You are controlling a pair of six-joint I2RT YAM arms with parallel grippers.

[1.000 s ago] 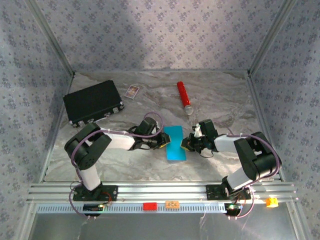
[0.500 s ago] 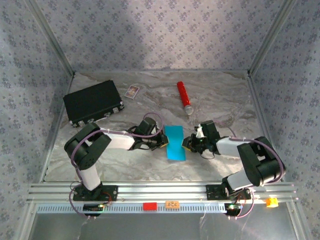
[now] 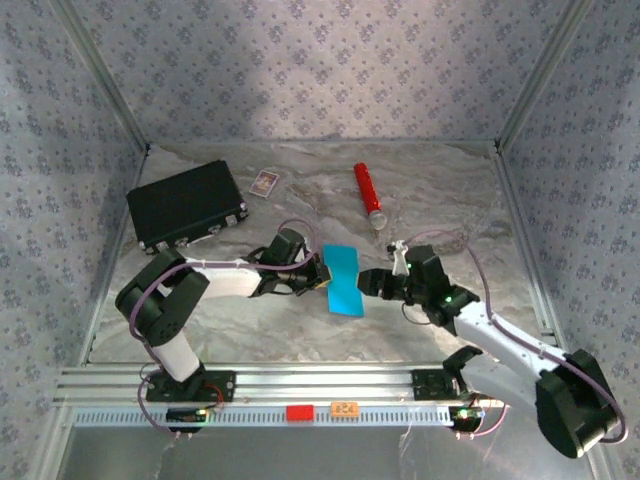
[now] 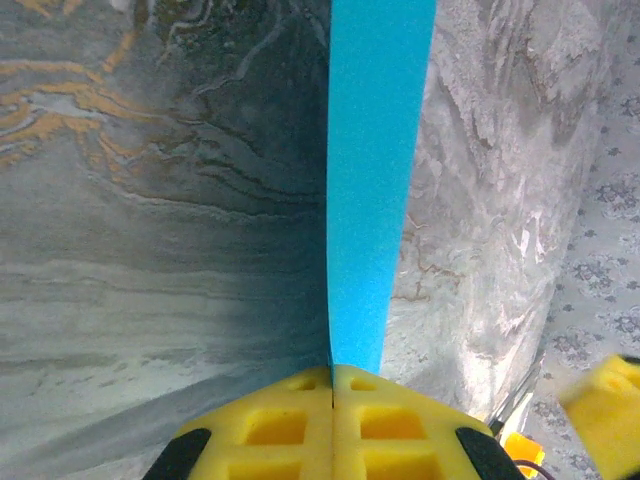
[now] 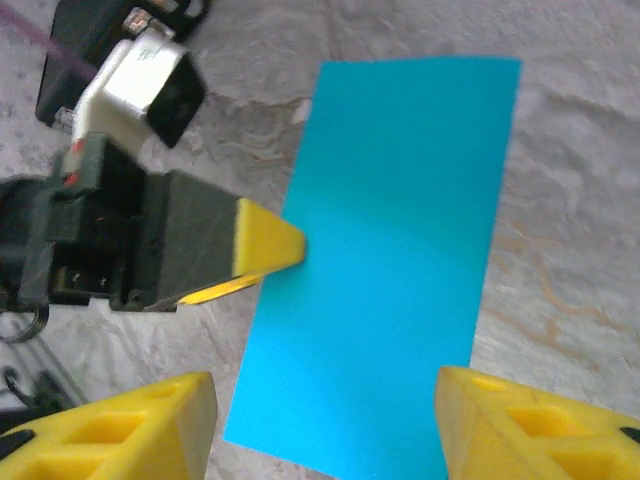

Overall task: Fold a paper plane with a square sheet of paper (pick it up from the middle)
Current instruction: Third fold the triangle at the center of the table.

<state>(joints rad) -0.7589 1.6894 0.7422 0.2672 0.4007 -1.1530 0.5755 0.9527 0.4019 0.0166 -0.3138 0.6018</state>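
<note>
Top external view: two robot arms reach inward to the middle of a grey marble-patterned tabletop (image 3: 450, 190) and meet at a thin, bright cyan-blue square sheet of paper (image 3: 344, 280). The paper shows as a narrow rectangle, roughly half as wide as it is long. It looks folded once down the centre, though that is a judgement, as no separate layers can be made out. The left tool (image 3: 323, 282) is closed, its yellow pads pinching one long edge of the paper. Whether the paper's far edge touches the surface cannot be told. The right tool (image 3: 372, 284) is open; in its wrist view the yellow fingers stand spread to either side of the paper's nearest end, gripping nothing. There is no pointed nose and no wings, so the corner folds and wing folds of a dart all appear left to do, and the task seems at an early stage. Toward the back of the tabletop, well apart from the paper, lie a black rectangular case (image 3: 185, 205), a small white card (image 3: 264, 182) and a red cylinder (image 3: 368, 195). Walls (image 3: 320, 70) in a pale grey-blue floral print enclose three sides, and a ribbed metal rail (image 3: 320, 380) carries the arm bases at the near edge
</note>
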